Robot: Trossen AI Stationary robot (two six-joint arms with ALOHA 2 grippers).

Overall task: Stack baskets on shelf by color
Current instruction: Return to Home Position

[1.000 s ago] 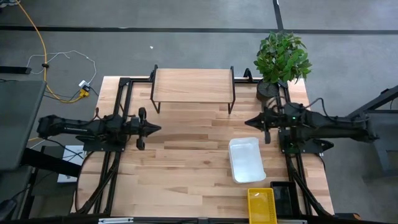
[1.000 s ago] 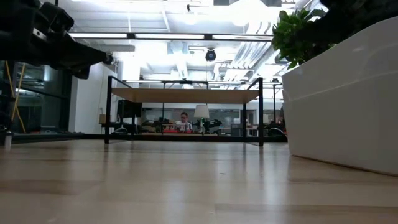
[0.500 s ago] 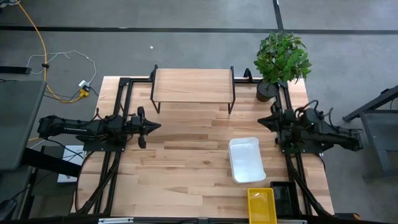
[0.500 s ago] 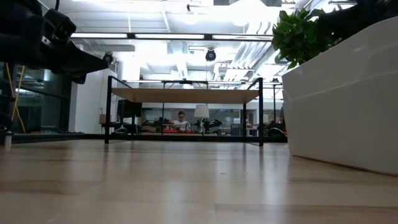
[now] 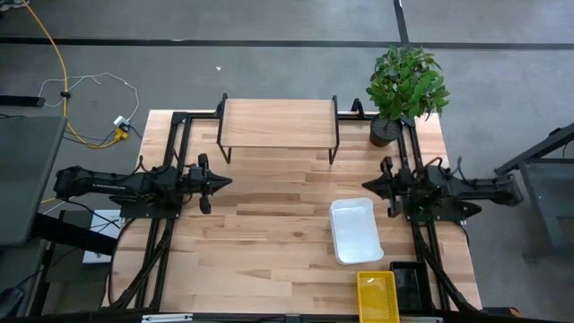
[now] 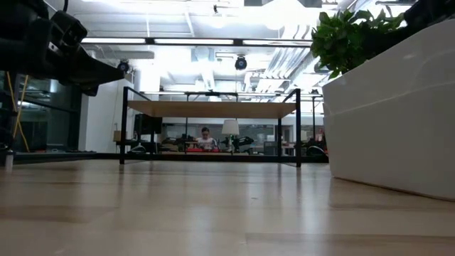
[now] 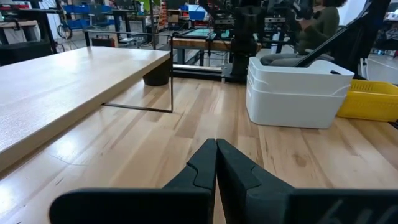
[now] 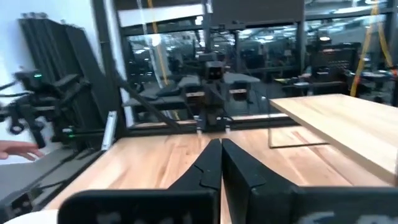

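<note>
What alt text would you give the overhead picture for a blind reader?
From above, a stack of white baskets and a yellow basket sit near the right gripper; the shelf is bare. The left gripper waits opposite.

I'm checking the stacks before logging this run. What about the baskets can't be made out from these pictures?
White basket stack: the high view looks straight down, so only the top basket shows; the left wrist view shows two.
Yellow basket: cut off by the high view's bottom edge and the left wrist view's edge; one or several, cannot tell.
Low view: the white basket stack's wall fills the right side, hiding everything behind it.
</note>
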